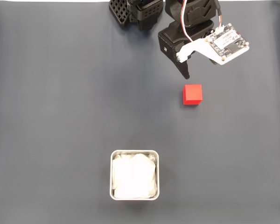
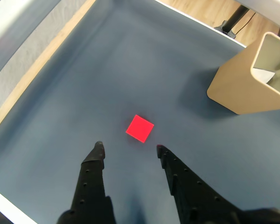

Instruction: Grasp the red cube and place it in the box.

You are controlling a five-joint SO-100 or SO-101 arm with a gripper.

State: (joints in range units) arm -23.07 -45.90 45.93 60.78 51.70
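Note:
The red cube (image 1: 192, 94) lies on the dark grey mat, right of centre in the fixed view. The box (image 1: 134, 152), a deep beige container with something white inside, sits near the front edge, well below and to the left of the cube. My gripper (image 1: 184, 70) hovers just above the cube in that view, apart from it. In the wrist view the gripper (image 2: 130, 147) is open, its two black fingers spread with nothing between them. The cube (image 2: 140, 128) lies just beyond the fingertips, roughly centred on the gap.
The arm's black base (image 1: 140, 14) stands at the mat's top edge, with a white camera board (image 1: 228, 42) on the wrist. The beige open-topped box (image 2: 242, 86) stands at the right in the wrist view, and the mat's pale border (image 2: 32, 70) runs along the left.

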